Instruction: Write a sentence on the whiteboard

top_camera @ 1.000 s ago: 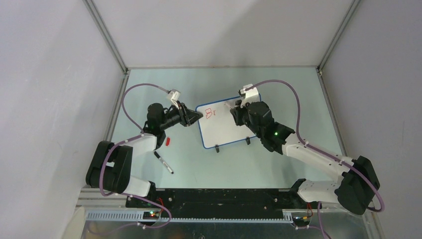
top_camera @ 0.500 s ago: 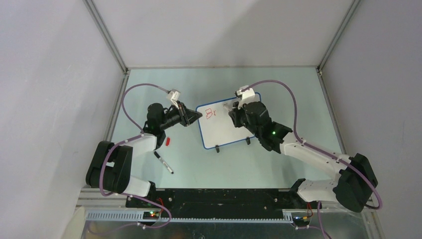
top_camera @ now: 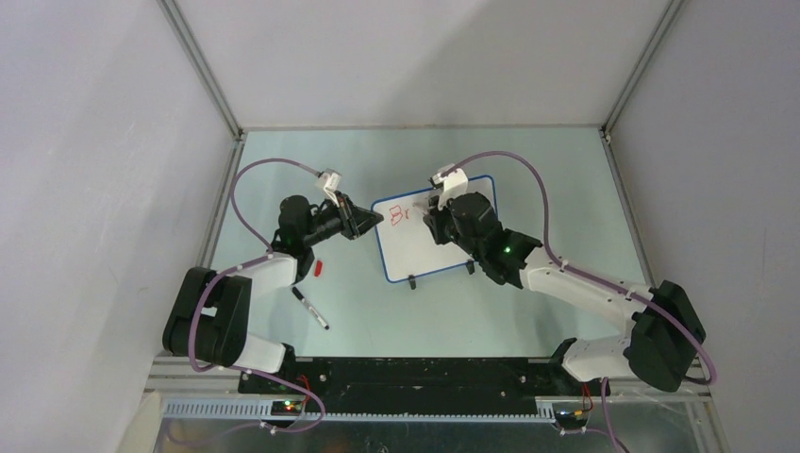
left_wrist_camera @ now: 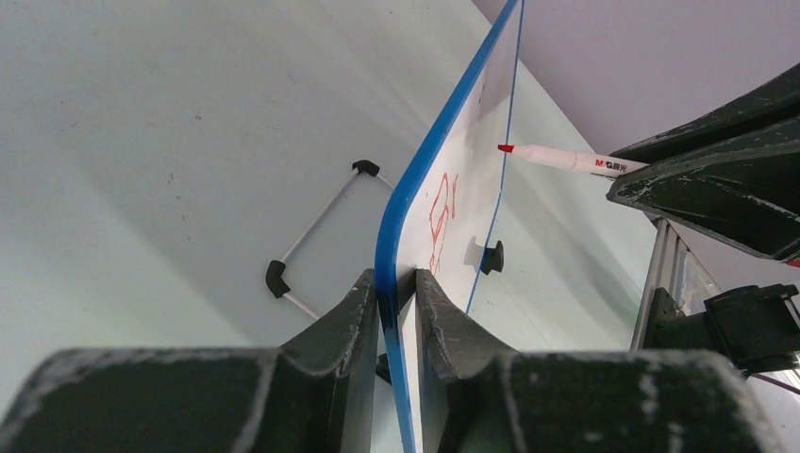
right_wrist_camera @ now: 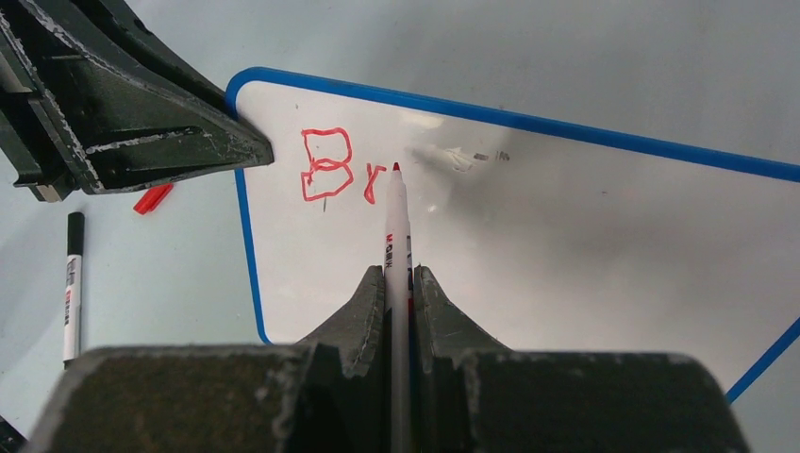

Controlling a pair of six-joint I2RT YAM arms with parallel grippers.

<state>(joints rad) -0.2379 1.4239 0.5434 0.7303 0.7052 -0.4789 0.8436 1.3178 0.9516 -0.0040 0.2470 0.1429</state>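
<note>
Over the last second my right claw (top_camera: 436, 213) has slid leftward across the small white whiteboard with the thin blue rim (top_camera: 415, 250). It stays clenched on the white red-tipped marker (right_wrist_camera: 398, 226). The tip now sits just right of the red handwritten sentence (right_wrist_camera: 330, 167), which so far reads only "Br". In that time my left claw (left_wrist_camera: 396, 283) has tightened. It now grasps the board's blue rim near the far left corner, one finger on each face.

I judge that the board is now steadied and the pen is lined up for the next letter, so most of the writing is still ahead. From the wrist view I cannot say for sure whether the tip touches the surface or hovers a little off it.

The board rests on the pale green worktop (top_camera: 547, 179), between my two arms, with its two small black clip feet (top_camera: 411, 282) at the near edge. A black-capped spare marker (top_camera: 309, 308) and a small red cap (top_camera: 319, 268) lie to its left, well apart from the writing area. My left claw stands close to the "B". The blank space runs rightward, so nothing blocks the coming strokes.
</note>
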